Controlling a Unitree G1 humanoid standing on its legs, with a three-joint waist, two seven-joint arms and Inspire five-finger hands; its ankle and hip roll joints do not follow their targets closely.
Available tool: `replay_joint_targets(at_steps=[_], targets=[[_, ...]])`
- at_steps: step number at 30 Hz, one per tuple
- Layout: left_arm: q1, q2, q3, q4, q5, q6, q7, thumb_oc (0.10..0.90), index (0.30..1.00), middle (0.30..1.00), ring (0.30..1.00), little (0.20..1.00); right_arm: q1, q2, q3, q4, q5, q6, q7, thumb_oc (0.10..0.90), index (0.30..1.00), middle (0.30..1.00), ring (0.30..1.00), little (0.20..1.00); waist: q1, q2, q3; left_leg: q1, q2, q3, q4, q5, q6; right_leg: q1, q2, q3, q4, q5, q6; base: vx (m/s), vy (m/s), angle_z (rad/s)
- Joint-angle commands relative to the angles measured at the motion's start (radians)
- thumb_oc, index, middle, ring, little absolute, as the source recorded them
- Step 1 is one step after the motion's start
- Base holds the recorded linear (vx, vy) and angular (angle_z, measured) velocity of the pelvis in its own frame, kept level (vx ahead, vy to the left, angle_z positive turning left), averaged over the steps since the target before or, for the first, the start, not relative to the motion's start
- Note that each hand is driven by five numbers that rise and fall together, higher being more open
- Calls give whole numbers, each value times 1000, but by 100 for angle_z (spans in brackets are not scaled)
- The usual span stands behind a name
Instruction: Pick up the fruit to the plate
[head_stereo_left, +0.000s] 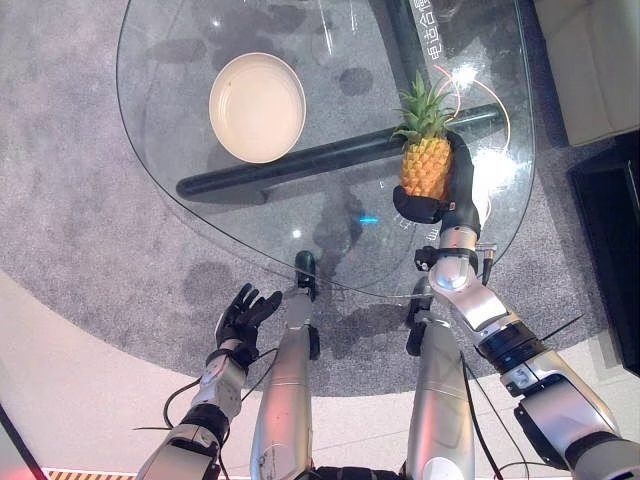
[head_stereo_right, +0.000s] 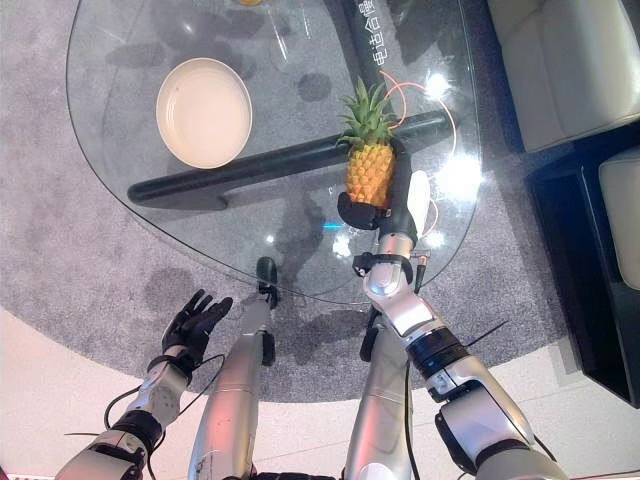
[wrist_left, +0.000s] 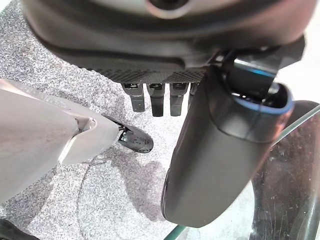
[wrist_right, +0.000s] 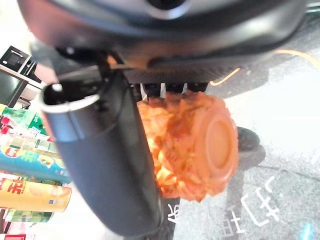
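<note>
- Step in hand, by my judgement: grasping the pineapple (head_stereo_left: 424, 160) at the table's right side. To do it well I would close firmly on the fruit before lifting, keep it above the glass as I travel, and not loosen the hold until it sits over the middle of the plate.
- Pineapple: on its side, leafy crown pointing away from me, over the table's right edge area, well apart from the plate. In the right wrist view its orange underside (wrist_right: 200, 145) faces the camera; I cannot tell whether the base touches the glass or is just off it.
- Right hand (head_stereo_left: 450, 195): still open around the pineapple, fingers up the fruit's right side, thumb (wrist_right: 105, 165) across its lower front.
- Plate: cream, round, empty, towards the table's far-left part.
- Left hand (head_stereo_left: 243, 315): idle, fingers spread and relaxed, holding nothing, at table-top height over the grey carpet (head_stereo_left: 90, 230) off the table's near edge.
- Risk as I judge it: the tall crown makes the fruit top-heavy, so a fast swing could tip it in the hold.
</note>
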Motion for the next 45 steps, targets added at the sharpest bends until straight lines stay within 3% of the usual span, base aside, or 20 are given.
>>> replay_joint_targets(at_steps=[1,14,26,37,45], targets=[[-10,40,-7,23,10,-29,13,800,900,900,900,900,8,-32,-31,76,13,32,1,100,300,300,300,200,9,10,-16,-1,-44,53,101,-125,13,36,40,-80,-215,142,-18,0,0,0],[-14,37,33,1,-109,-80,48,800,900,900,900,900,17,-36,-37,62,-77,-8,-45,100,300,300,300,200,7,4,-16,23,-43,46,85,-123,12,58,44,-79,-220,138,-14,0,0,0],[-60,53,166,-104,-281,-287,193,800,900,900,900,900,16,-74,-43,-6,-326,-56,-192,100,300,300,300,200,3,11,-16,37,-50,39,75,-127,12,65,44,-69,-215,122,-11,1,6,0],[-141,116,236,-342,-201,-433,283,800,900,900,900,900,21,-115,-71,-148,-431,-104,-201,100,300,300,300,200,-6,14,-16,45,-48,48,64,-130,7,74,42,-62,-221,111,-12,0,3,0],[-167,96,245,-520,-79,-509,261,800,900,900,900,900,38,-111,-115,-251,-485,-153,-166,100,300,300,300,200,-5,7,-16,42,-46,53,59,-134,8,80,42,-63,-235,113,-12,0,0,0]])
